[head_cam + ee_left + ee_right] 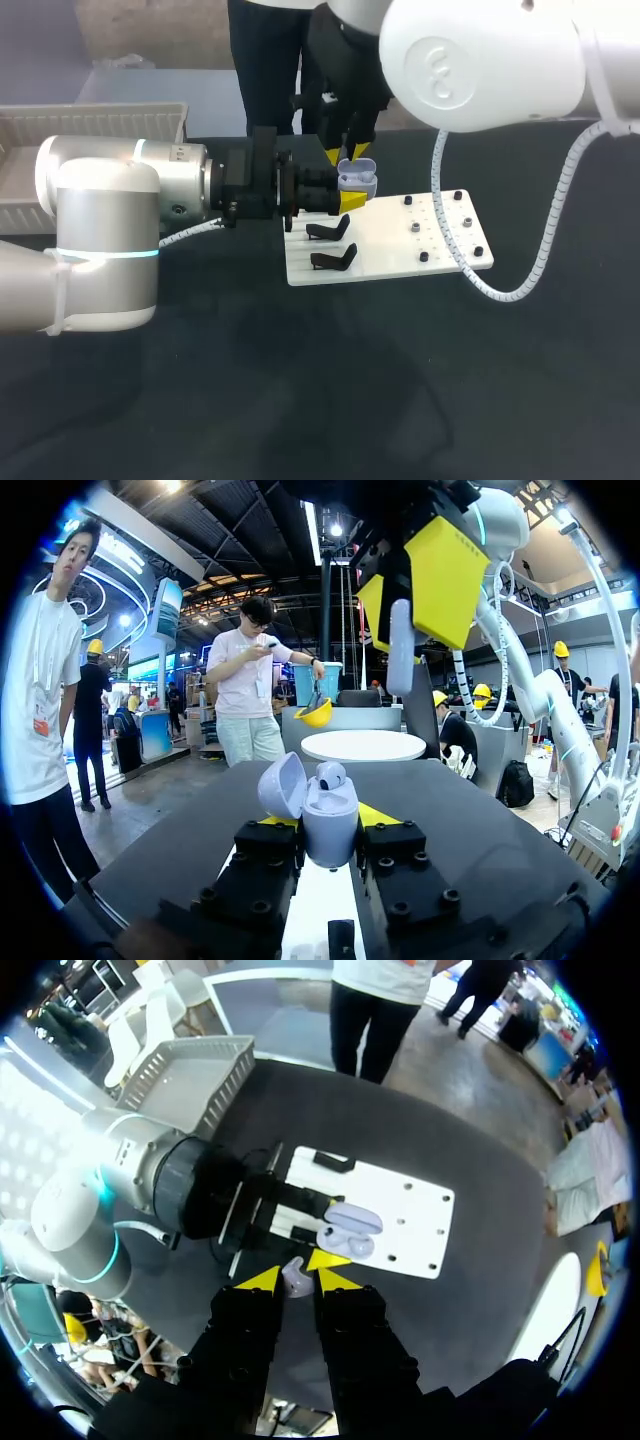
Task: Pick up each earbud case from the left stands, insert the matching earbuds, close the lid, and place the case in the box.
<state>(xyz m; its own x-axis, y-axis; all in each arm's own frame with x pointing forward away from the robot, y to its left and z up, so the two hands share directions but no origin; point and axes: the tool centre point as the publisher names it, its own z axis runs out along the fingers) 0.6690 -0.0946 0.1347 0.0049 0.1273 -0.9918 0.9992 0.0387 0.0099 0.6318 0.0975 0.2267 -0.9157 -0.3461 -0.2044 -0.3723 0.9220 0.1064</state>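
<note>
Lowering the earbud (pixel 401 650), pinched in the right fingers (pixel 262 1278), needs it squared over the empty socket of the open case (pixel 357 180), which the left fingers (pixel 380 814) clamp above the white board (pixel 440 250).

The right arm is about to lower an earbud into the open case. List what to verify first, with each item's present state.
1. Pale lavender plastic earbud case clamped between the left gripper fingers: ok.
2. Rounded hinged lid open, clear of the case mouth: ok.
3. Seated earbud resting in the case: ok.
4. Small pale loose earbud held between the yellow tips of the right gripper: ok.
5. Right gripper hanging above the case, apart from it: ok.
6. Free socket in line with the loose earbud, and the earbud turned to fit: cannot tell.
</note>
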